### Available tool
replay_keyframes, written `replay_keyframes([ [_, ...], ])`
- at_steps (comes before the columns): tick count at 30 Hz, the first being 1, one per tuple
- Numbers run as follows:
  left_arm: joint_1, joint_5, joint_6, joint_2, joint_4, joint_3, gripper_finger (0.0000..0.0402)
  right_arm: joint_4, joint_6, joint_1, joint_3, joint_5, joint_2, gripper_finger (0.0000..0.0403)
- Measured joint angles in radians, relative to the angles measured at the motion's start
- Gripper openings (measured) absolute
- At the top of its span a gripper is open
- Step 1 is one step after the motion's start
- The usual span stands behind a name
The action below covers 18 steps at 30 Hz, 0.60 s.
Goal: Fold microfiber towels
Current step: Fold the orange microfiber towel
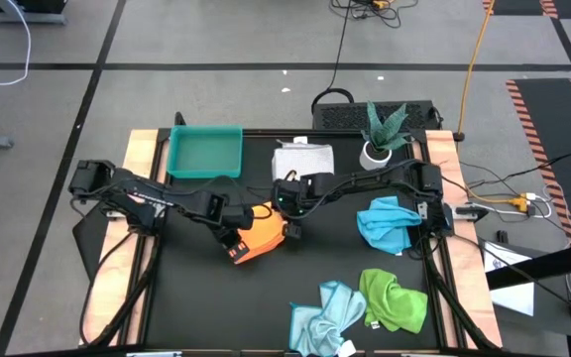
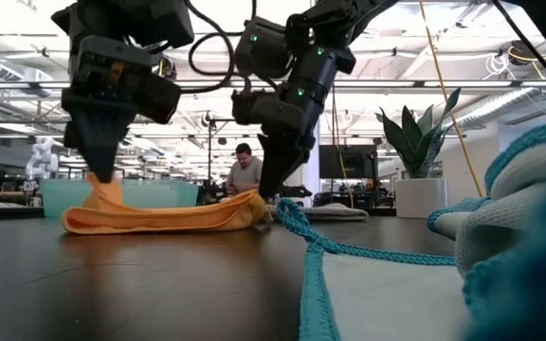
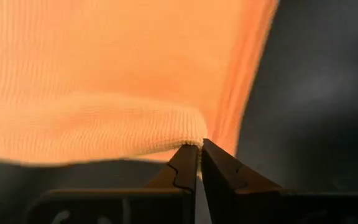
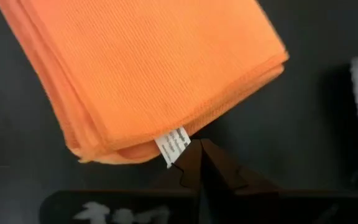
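The yellow-orange towel lies folded in several layers on the black table. My left gripper is shut on its left end, which rises in a small peak. My right gripper is shut at the towel's right end, its tips beside the corner with the white tag. A folded white-grey towel lies at the back. The bright blue towel, green towel and pale blue towel lie crumpled at the right and near side. My left gripper pinches a folded corner of the orange towel between its two fingertips, coming steeply from above. That end is drawn up slightly; the rest of the towel lies on the table. My right gripper's shut tips stand at the tagged corner; I cannot tell whether they touch the cloth.
A teal tray stands at the back left and a potted plant at the back right. A bright blue towel edge runs across the table close to the low camera. Bare table lies at the near left.
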Motion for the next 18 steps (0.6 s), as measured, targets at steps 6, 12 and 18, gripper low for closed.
replay_keyframes([
  [6, -0.002, 0.018, 0.005, 0.000, -0.018, 0.000, 0.0022, 0.009, -0.023, -0.002, 0.000, 0.057, -0.049, 0.0000],
  [12, -0.015, 0.013, 0.006, 0.000, -0.029, 0.000, 0.0060, -0.001, -0.031, -0.005, 0.000, 0.078, -0.077, 0.0000],
  [18, -0.021, 0.009, -0.060, 0.000, -0.038, 0.000, 0.0159, 0.000, -0.033, -0.003, 0.000, 0.074, -0.086, 0.0000],
])
